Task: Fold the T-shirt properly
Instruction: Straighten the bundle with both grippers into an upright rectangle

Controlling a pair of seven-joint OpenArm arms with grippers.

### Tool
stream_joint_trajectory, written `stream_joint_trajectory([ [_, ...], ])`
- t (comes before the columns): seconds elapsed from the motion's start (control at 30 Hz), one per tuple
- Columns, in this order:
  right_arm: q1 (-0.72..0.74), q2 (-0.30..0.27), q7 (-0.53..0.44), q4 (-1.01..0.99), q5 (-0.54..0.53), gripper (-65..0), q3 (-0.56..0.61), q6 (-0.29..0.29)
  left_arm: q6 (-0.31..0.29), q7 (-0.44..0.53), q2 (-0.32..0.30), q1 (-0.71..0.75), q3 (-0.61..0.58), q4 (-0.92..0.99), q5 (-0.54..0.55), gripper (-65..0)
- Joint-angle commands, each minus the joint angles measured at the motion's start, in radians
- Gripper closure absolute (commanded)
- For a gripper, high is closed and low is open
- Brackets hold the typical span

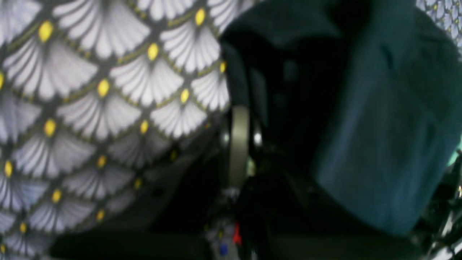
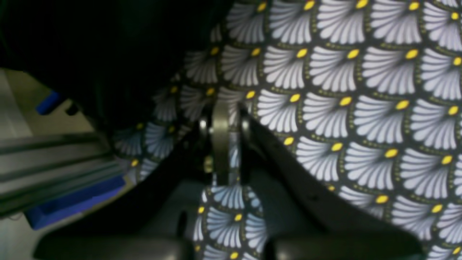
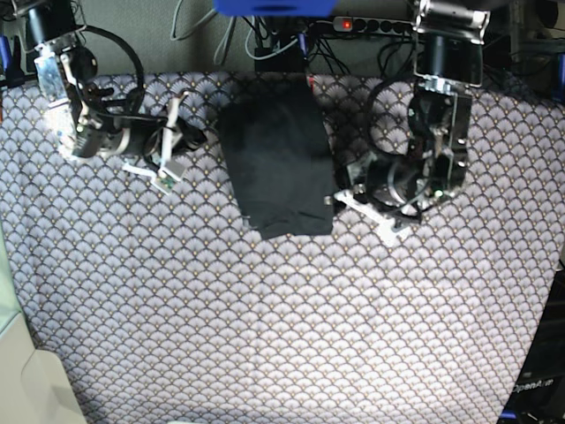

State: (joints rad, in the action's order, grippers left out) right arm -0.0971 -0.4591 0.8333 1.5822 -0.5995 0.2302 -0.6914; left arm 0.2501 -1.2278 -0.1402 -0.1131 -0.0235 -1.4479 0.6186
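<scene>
**T-shirt folded at the far centre of the counter; both grippers closed, the left holding the T-shirt's edge, the right empty**

**Garment.** The T-shirt (image 3: 278, 159) lies on the counter (image 3: 265, 336) as a compact dark rectangle, longer front to back than it is wide. Its far edge sits at the back edge of the counter. Its near edge is slightly uneven, with the near-left corner reaching a little lower than the right. No sleeves or collar are distinguishable in the base view. The counter is covered by a scallop-patterned tablecloth (image 3: 397, 309) in white, grey and yellow.

**Left arm.** In the base view the left gripper (image 3: 334, 196) is at the near-right corner of the T-shirt. Whether it touches the cloth cannot be told from that view. In the left wrist view, dark cloth (image 1: 379, 126) fills the right half of the frame, close to the camera and blurred. The jaws are shut. The T-shirt's edge is clamped between them.

**Right arm.** The right gripper (image 3: 196, 137) is raised above the tablecloth, pointing toward the left edge of the T-shirt and apart from it. In the right wrist view (image 2: 225, 108) the jaws stand nearly closed with only the patterned tablecloth visible between them. Nothing is held.
</scene>
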Motion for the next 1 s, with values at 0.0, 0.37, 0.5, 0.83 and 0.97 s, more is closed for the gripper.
stream_joint_trajectory([
  [0.0,0.009,-0.007,-0.015,0.002,-0.01,-2.6,-0.005,-0.007,-0.002,0.019,-0.003,-0.035,-0.006,0.014,0.01,0.0],
  [0.37,-0.026,0.066,-0.007,0.008,-0.012,-2.6,0.004,-0.007,-0.002,0.107,0.038,-0.144,-0.103,0.166,0.01,0.0],
  [0.5,-0.054,0.095,-0.007,0.028,-0.012,-2.6,0.005,-0.007,-0.001,0.099,0.08,-0.175,-0.105,0.166,0.01,0.0],
  [0.83,-0.103,0.059,-0.012,0.09,-0.01,-2.6,-0.004,-0.007,-0.001,0.096,0.086,-0.185,-0.099,0.151,0.016,0.0],
  [0.97,-0.102,0.01,-0.016,0.09,-0.01,-2.5,-0.005,-0.007,-0.001,0.096,0.027,-0.159,-0.097,0.106,0.022,0.0],
])
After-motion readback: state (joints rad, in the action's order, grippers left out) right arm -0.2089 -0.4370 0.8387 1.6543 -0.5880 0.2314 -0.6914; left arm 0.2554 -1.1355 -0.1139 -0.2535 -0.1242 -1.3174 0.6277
